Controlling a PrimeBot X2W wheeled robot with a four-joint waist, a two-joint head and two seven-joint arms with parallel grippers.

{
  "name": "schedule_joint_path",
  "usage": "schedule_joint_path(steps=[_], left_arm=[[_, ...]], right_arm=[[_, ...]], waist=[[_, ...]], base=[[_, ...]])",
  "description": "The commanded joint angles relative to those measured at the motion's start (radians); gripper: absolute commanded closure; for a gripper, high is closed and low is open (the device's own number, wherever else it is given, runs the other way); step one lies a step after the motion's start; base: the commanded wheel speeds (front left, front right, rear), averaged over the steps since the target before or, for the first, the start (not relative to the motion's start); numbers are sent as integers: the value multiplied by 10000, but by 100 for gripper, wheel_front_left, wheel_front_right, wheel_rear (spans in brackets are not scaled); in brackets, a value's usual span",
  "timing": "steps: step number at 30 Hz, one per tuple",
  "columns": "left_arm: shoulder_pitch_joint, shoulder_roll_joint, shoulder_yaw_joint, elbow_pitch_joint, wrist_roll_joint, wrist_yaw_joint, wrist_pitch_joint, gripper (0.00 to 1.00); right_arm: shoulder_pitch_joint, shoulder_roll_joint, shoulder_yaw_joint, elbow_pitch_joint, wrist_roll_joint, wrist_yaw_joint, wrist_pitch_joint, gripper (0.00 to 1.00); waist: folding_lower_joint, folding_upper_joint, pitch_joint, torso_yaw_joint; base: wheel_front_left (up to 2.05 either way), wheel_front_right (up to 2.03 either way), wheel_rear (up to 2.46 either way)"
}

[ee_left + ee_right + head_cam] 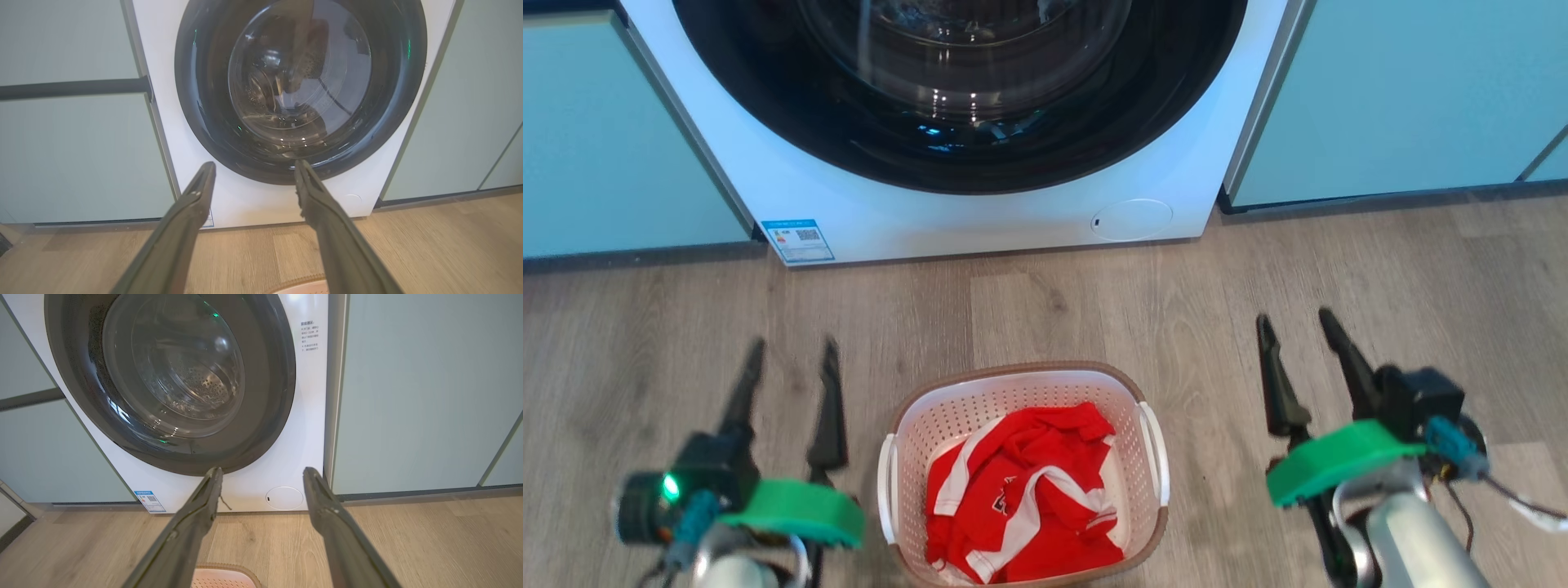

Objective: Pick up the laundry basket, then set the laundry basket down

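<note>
the small white perforated plastic laundry basket (947, 416) with the brown woven-look rim sits on the grey-brown wood-plank floor (1094, 302), in front of the large white front-loading washing machine (980, 220) and well short of its dark round door. a crumpled red and white garment (1021, 490) lies inside it. in both wrist views a sliver of the basket's rim shows at the bottom edge, between each arm's own fingers (304, 286) (222, 575).

your left gripper (793, 347) hovers just beside the basket's left side, its two long dark fingers spread well apart and holding nothing; the left wrist view shows the same wide gap (255, 165). your right gripper (1295, 318) stands further off on the basket's right, also spread wide and empty, as the right wrist view confirms (263, 470). both point toward the machine, and neither touches the basket or its two white side handles (885, 490).

as for progress: the basket rests flat on the floor with both grippers clear of it, so no lift is in hand now. these pictures alone don't tell you whether the pick-up is yet to come or the set-down is finished. judged as a start, everything is left: bring each gripper in to a side handle, close, raise the basket level so the garment stays in, then lower it and let go.
</note>
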Motion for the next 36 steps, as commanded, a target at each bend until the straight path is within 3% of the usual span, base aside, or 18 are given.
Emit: schedule_joint_path(steps=[1,8,13,36], left_arm=[[-213,-34,422,-179,3,-65,-49,0],[-29,-338,868,11,-461,-818,-49,0],[-10,-367,1002,-169,-519,-1079,-49,0],[-9,-372,859,-217,-807,-1097,-49,0]], right_arm=[[-258,91,216,-438,-43,69,-119,0],[281,91,61,-828,0,69,-120,0],[363,91,198,-960,-178,69,-120,0],[257,91,220,-1025,-395,69,-120,0]], waist=[[1,-1,-15,0],[1,-1,-69,62],[1,-1,-95,70],[1,-1,-15,140]], base=[[0,0,0],[0,0,0],[0,0,0],[0,0,0]])
